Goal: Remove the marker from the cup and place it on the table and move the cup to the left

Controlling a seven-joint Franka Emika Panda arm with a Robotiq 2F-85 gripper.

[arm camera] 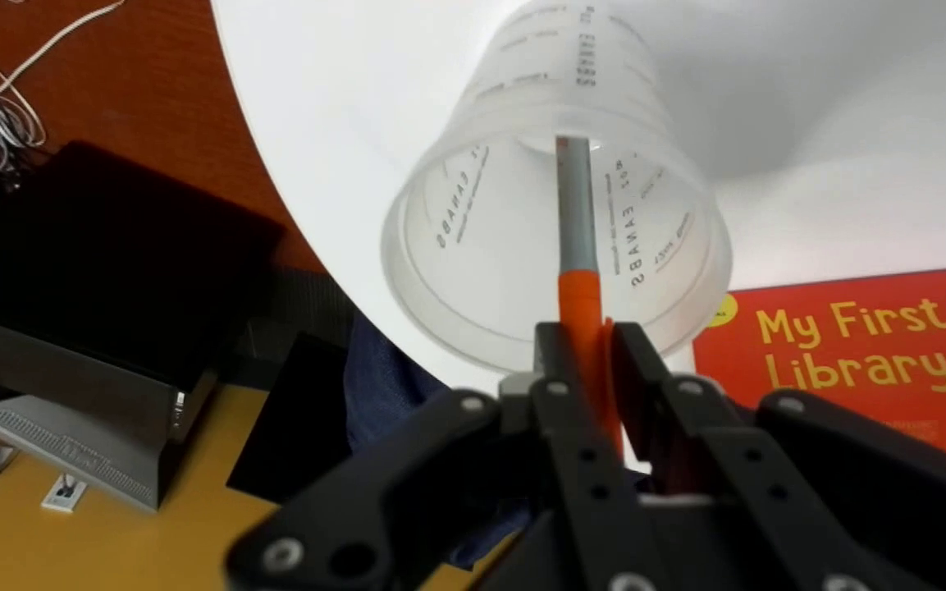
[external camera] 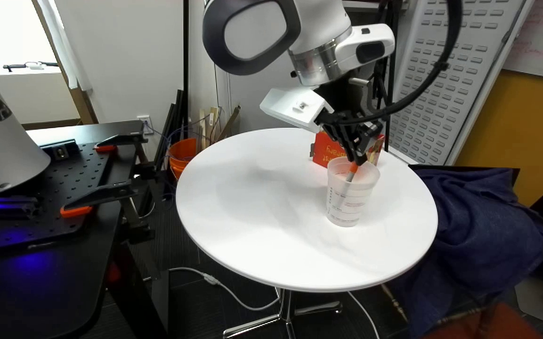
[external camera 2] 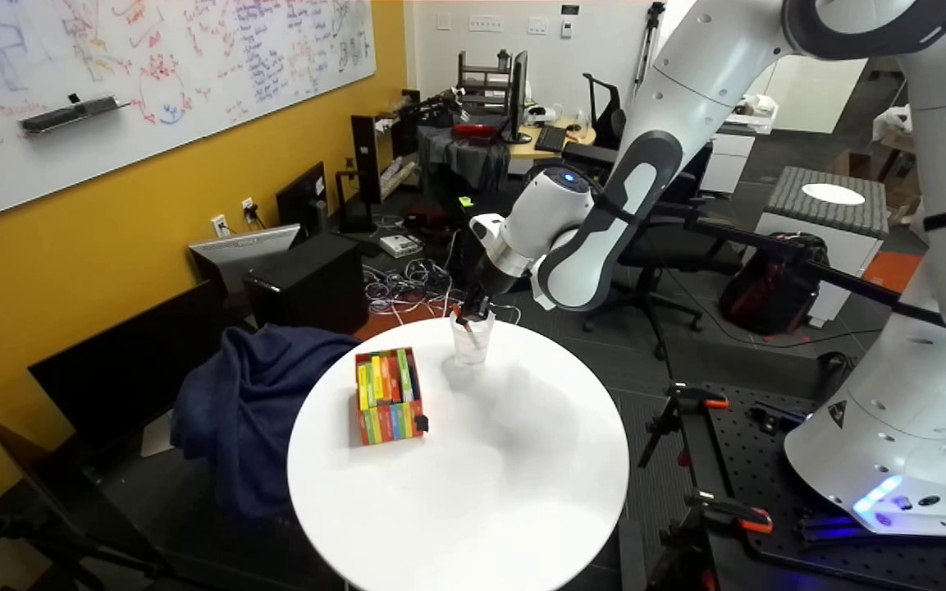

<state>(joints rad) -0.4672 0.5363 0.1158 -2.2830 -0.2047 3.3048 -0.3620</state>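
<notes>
The marker has an orange cap and a grey body. In the wrist view the marker (arm camera: 578, 213) points down into the clear cup (arm camera: 522, 94); its grey end is inside the cup. In an exterior view the marker (external camera: 350, 175) leans at the mouth of the cup (external camera: 349, 207). The cup stands upright on the round white table (external camera: 252, 221) and also shows in an exterior view (external camera 2: 473, 349). My gripper (arm camera: 587, 336) is shut on the marker's orange cap, just above the cup's rim. The gripper also shows in both exterior views (external camera: 359, 160) (external camera 2: 468, 317).
A red box of small colourful books (external camera 2: 390, 420) stands on the table near the cup; it also shows in the wrist view (arm camera: 858, 353). A navy cloth (external camera: 483, 226) lies beyond the table edge. A black desk (external camera: 40, 282) carries the robot base.
</notes>
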